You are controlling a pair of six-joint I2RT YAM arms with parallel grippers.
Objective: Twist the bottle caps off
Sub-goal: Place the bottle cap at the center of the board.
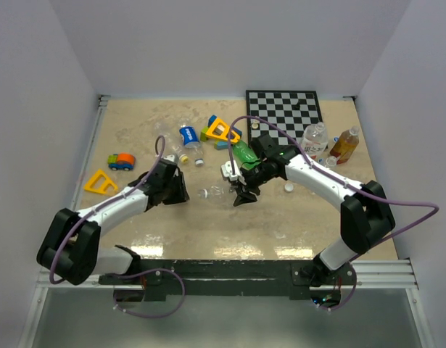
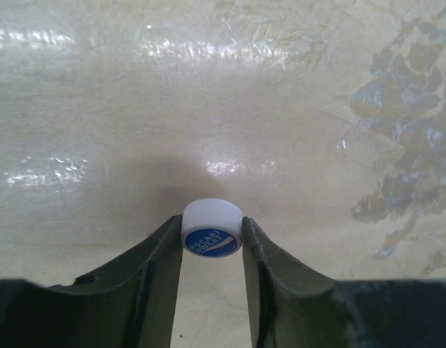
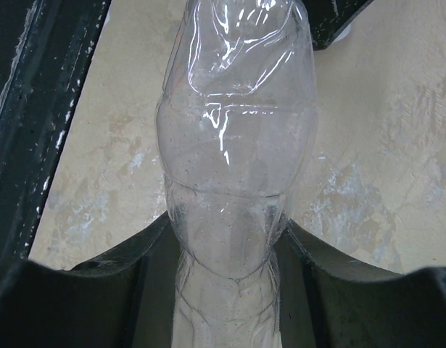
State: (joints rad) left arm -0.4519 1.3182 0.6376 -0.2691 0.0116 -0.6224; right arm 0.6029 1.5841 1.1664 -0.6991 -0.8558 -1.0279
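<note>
My left gripper is shut on a white bottle cap with a blue printed top. It holds the cap over bare table, and no bottle is attached to it. My right gripper is shut on a clear plastic bottle that fills the right wrist view. In the top view this clear bottle lies between the left gripper and the right gripper, its open mouth pointing left. A green bottle lies just behind the right gripper.
A blue-labelled clear bottle and toy blocks lie at the back centre. A chessboard, a clear bottle and an amber bottle are at the back right. A toy car and a yellow triangle are at the left. A loose white cap lies by the right arm.
</note>
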